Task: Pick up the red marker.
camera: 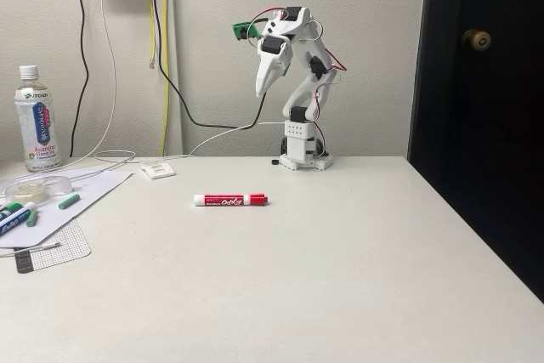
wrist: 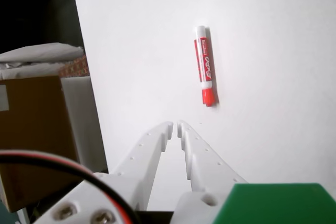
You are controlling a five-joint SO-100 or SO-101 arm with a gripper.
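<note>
The red marker [camera: 230, 200] lies flat on the white table, red cap pointing right in the fixed view. In the wrist view the red marker [wrist: 205, 65] lies lengthwise ahead, cap end nearest the camera. My gripper [camera: 263, 90] hangs folded near the white arm's top, raised high above the table and well behind the marker. In the wrist view the gripper [wrist: 175, 126] has its two white fingertips nearly touching, shut on nothing, with the marker a short way beyond and to the right of the tips.
At the table's left stand a drink bottle [camera: 36, 119], a paper sheet [camera: 76, 201] with green and blue markers [camera: 17, 214] and a small green cap [camera: 69, 201]. Cables [camera: 119, 157] run along the back. The table's right edge [camera: 476, 227] drops beside a dark door.
</note>
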